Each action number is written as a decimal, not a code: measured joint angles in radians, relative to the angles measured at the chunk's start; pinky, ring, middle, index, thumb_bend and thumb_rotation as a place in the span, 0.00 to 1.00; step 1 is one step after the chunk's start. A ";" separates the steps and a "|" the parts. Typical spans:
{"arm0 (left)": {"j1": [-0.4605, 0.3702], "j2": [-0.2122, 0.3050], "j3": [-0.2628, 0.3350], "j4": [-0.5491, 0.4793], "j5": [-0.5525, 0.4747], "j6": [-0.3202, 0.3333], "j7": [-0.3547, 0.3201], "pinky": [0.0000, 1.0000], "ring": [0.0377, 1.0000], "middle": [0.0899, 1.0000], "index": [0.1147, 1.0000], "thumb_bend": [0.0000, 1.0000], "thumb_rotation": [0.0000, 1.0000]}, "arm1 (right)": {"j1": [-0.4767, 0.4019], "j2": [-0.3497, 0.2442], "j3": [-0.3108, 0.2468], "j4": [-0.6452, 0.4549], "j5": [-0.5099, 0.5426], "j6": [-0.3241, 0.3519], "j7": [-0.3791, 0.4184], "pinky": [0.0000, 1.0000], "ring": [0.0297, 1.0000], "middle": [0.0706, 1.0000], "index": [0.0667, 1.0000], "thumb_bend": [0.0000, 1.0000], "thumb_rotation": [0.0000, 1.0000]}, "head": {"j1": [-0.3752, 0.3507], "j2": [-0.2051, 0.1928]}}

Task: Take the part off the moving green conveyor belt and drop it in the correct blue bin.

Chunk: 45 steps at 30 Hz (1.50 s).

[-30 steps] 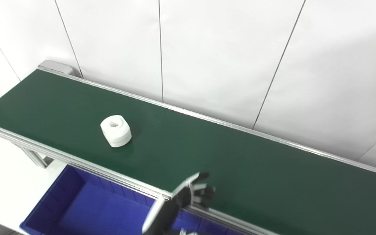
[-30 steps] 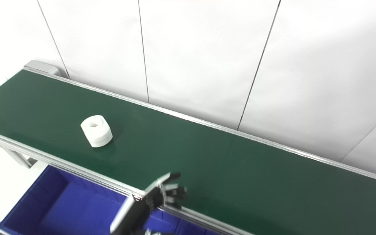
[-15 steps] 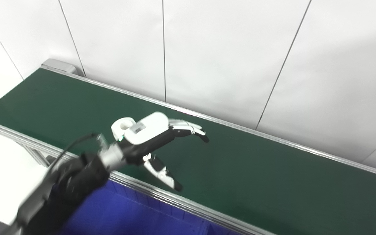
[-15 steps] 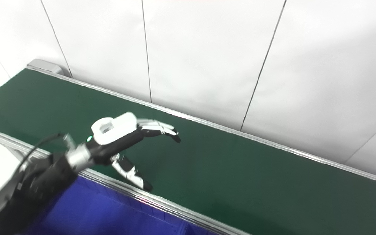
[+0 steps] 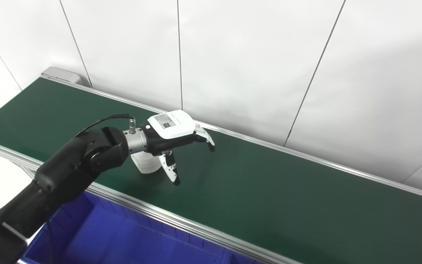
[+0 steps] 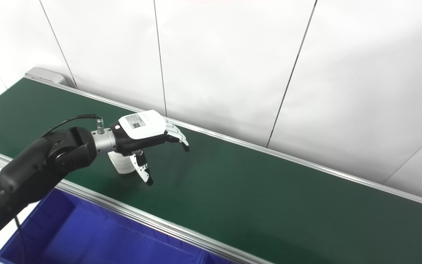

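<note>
Along the white panelled wall (image 5: 255,62) runs the green conveyor belt (image 5: 269,194), its silver rail on the near edge. Below that near edge, toward the left end, sits the blue bin (image 5: 123,238). Over the belt's left half hangs the left hand (image 5: 174,135), its black arm reaching across the bin and rail. Its fingers (image 5: 205,137) are spread apart, curled forward, the thumb pointing down, gripping nothing. Just beneath the wrist, the white cylindrical part (image 5: 145,164) rests on the belt, beside the thumb.
</note>
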State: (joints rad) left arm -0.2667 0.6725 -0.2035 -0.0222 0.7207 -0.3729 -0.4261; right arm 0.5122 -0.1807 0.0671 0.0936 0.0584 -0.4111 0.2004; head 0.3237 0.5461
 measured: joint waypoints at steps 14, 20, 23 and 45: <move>-0.018 0.007 -0.062 0.112 0.063 -0.022 -0.015 0.81 0.83 0.82 0.75 1.00 0.36 | 0.023 0.008 0.000 -0.045 -0.007 0.034 -0.009 1.00 1.00 1.00 1.00 0.84 1.00 | -0.009 0.025; -0.014 0.044 -0.066 0.116 0.075 -0.023 -0.017 0.84 0.86 0.84 0.77 1.00 0.38 | 0.024 0.007 0.002 -0.055 -0.006 0.034 -0.009 1.00 1.00 1.00 1.00 0.81 1.00 | -0.011 0.034; -0.005 0.067 -0.069 0.119 0.079 -0.023 -0.023 0.84 0.86 0.85 0.77 1.00 0.38 | 0.024 0.007 0.001 -0.056 -0.007 0.034 -0.009 1.00 1.00 1.00 1.00 0.81 1.00 | -0.011 0.037; 0.010 -0.034 -0.121 0.402 0.188 -0.087 0.555 0.46 0.44 0.44 0.43 0.53 0.01 | 0.029 0.005 0.006 -0.063 -0.002 0.040 -0.010 1.00 1.00 1.00 1.00 0.78 1.00 | -0.023 0.052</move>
State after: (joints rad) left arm -0.2567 0.6384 -0.3246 0.3794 0.9084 -0.4599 0.1287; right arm 0.5415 -0.1758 0.0729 0.0311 0.0567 -0.3710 0.1903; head 0.3007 0.5982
